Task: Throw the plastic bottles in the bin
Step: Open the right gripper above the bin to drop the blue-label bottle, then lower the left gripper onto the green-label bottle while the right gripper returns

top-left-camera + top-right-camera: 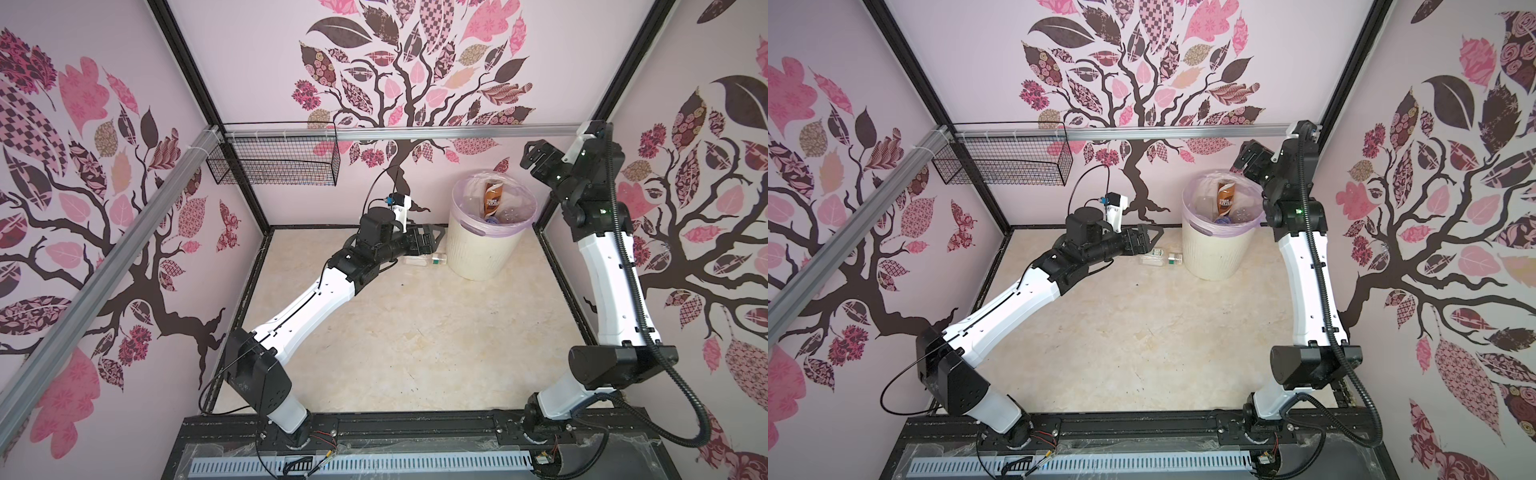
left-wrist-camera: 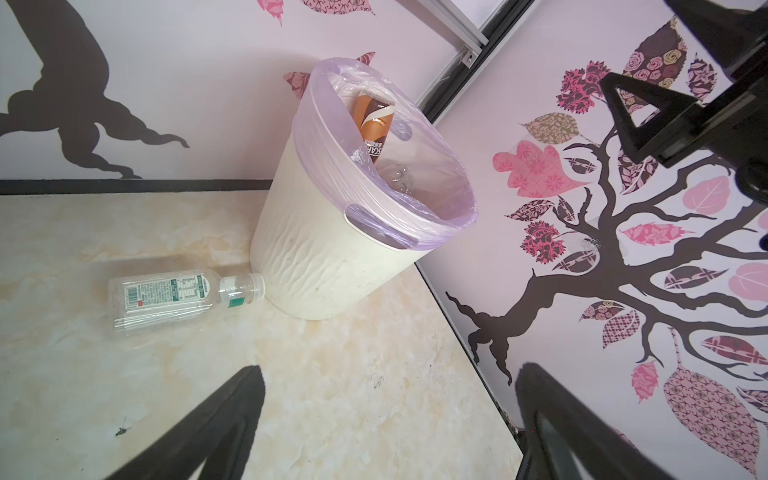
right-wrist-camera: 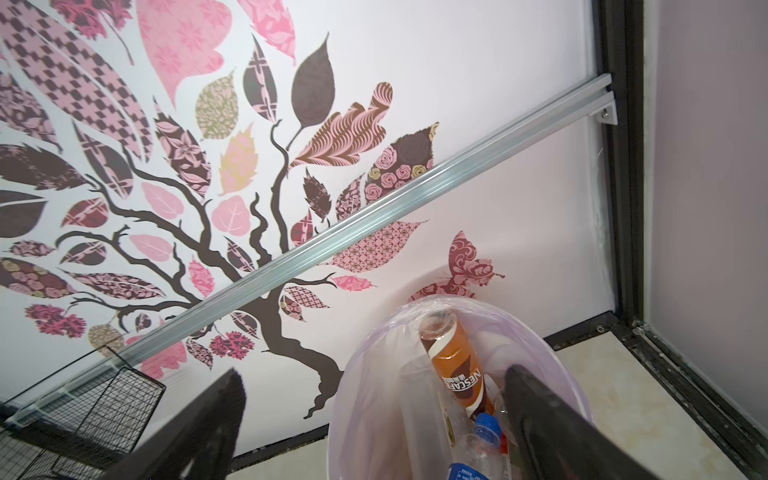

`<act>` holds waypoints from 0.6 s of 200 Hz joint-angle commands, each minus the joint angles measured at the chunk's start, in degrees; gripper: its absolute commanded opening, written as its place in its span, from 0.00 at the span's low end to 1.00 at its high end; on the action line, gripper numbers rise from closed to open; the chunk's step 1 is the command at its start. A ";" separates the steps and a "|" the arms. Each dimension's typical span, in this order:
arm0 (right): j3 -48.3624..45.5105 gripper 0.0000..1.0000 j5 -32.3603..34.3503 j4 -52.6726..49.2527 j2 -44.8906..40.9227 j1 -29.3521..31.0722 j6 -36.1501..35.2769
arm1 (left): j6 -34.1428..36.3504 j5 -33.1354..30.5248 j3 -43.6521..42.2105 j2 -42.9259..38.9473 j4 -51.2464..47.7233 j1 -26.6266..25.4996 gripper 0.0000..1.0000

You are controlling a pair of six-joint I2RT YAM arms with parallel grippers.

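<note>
We risk our wide-open left hand (image 2: pixel 390 372) nudging the clear bottle (image 2: pixel 178 297) beside the bin (image 2: pixel 332 257), rolling it out of reach.

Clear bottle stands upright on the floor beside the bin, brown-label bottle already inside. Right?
Wrong on one point: the clear bottle lies on its side, not upright; the left wrist view shows it. It is on the floor beside the bin, and the brown-label bottle is inside.
</note>
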 commanded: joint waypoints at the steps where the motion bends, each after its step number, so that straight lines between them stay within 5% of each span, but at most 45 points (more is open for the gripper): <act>1: -3.81 1.00 -2.63 -0.05 -3.50 -0.06 1.14 | -1.38 -1.57 -2.84 -2.35 -0.47 0.55 0.98; 67: -32.33 0.99 -3.43 5.71 -19.57 9.14 0.91 | 2.72 -3.32 4.38 6.86 -12.02 5.51 0.98; 120: -50.53 1.00 -0.72 7.37 -24.72 21.92 0.32 | 2.80 1.03 9.12 18.72 -8.09 11.61 0.98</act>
